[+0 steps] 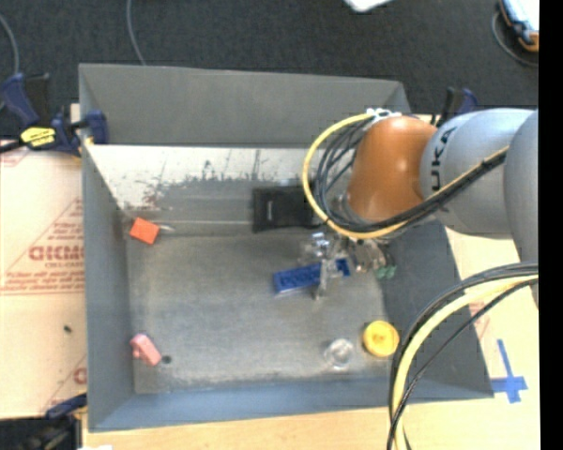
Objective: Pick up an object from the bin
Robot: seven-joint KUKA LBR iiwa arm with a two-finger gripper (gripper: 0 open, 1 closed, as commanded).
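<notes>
Now my claw (330, 262) hangs by the blue plastic piece's (294, 279) right end; open or closed, I cannot tell. It looks light and hard, so I'd grab across its thin sides.

Grey bin (216, 317) with orange block (144, 232), pink piece (145, 349), yellow disc (380, 337), black box (280, 208).

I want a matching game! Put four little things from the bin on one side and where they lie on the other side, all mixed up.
Things:
1. orange block
2. pink block
3. blue flat piece
4. yellow round thing

Places:
A. lower right of the view
B. in the middle, right by the gripper
C. upper left of the view, near the back wall
D. lower left of the view

Pairs: 1-C, 2-D, 3-B, 4-A
</notes>
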